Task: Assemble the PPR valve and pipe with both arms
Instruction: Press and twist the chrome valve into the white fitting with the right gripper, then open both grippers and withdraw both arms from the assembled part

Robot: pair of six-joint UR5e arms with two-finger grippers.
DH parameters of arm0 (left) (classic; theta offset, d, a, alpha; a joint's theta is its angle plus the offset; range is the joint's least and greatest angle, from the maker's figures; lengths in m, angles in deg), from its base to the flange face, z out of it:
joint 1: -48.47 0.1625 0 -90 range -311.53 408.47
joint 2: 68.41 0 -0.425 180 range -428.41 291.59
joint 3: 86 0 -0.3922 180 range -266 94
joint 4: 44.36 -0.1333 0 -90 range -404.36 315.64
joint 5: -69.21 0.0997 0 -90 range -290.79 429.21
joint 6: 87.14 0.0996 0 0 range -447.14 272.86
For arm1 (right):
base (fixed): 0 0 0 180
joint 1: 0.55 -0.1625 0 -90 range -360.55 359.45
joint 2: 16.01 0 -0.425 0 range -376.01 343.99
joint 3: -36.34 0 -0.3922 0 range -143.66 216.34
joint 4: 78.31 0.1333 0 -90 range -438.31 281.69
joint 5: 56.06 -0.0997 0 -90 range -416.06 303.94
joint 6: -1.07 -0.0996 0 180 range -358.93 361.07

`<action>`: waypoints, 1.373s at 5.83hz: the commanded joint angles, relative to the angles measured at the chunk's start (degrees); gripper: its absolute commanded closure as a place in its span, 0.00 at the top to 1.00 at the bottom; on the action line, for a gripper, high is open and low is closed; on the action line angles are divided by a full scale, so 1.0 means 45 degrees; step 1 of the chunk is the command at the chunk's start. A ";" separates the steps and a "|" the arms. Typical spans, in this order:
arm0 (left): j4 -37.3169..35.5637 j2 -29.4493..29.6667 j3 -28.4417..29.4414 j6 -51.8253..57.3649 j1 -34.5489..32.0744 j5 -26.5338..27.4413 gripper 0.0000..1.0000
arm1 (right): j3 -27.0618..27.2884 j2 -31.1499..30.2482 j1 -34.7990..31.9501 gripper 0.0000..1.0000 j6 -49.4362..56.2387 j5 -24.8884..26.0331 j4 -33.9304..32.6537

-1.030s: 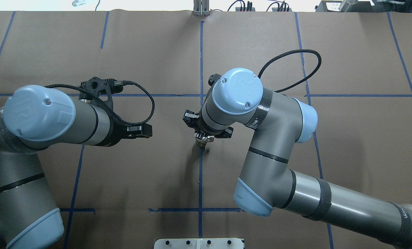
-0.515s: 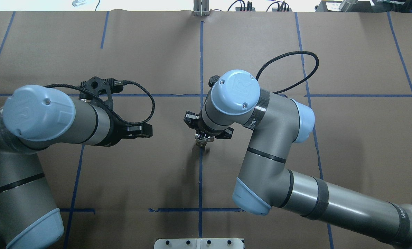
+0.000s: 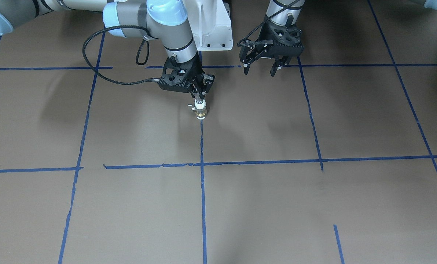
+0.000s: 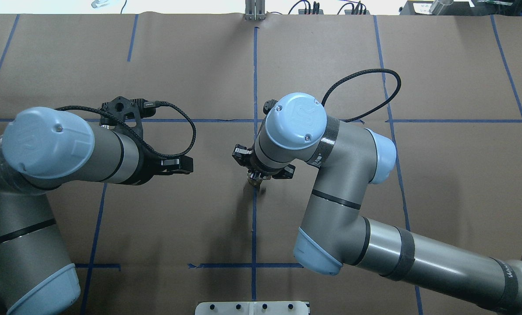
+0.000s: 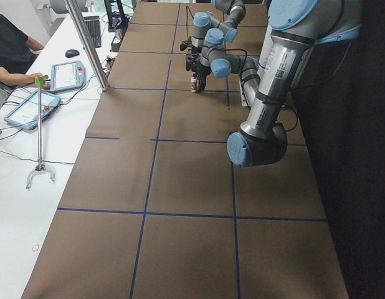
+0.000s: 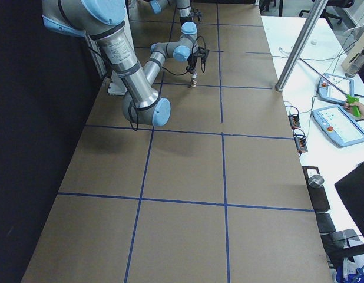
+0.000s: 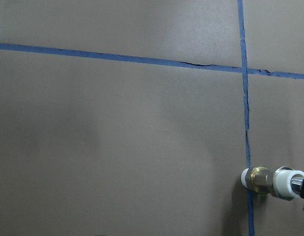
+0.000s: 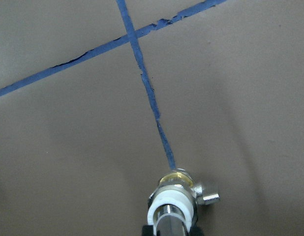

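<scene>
The PPR valve [image 3: 201, 110] stands upright, white collar above brass band, at or just above the brown paper on the centre tape line. It also shows in the right wrist view [image 8: 173, 196] and the left wrist view [image 7: 266, 180]. The silver pipe [image 8: 170, 220] enters its top. My right gripper [image 3: 199, 99] points straight down and is shut on the pipe; from overhead the right gripper [image 4: 255, 174] is mostly hidden under the wrist. My left gripper [image 3: 261, 69] is open and empty and hangs above the table to the valve's side, well apart; it shows overhead too [image 4: 185, 165].
Blue tape lines [image 3: 202, 165] divide the brown paper into squares. The white pedestal base [image 3: 211, 29] stands at the robot's side of the table. An operator's desk with tablets [image 5: 65, 75] and a metal post [image 5: 86, 43] lie beyond the far edge.
The right arm's wrist has shifted slightly toward the robot's side, while the valve stays at the same spot on the tape line. The left arm has not moved.
</scene>
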 commanded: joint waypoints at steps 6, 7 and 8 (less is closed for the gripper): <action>0.0000 -0.0136 -0.0021 0.0135 -0.0040 -0.0019 0.90 | 0.0195 0.0212 -0.0066 0.99 -0.0021 -0.0039 0.0095; 0.0000 -0.0311 -0.0002 0.0504 -0.0098 -0.0019 0.90 | 0.1204 -0.0232 -0.0376 0.99 -0.0002 -0.0097 -0.0002; 0.0019 -0.0854 0.0037 0.1281 -0.0234 -0.0019 0.90 | 0.3109 -0.1706 -0.0650 1.00 0.0018 -0.0156 0.0017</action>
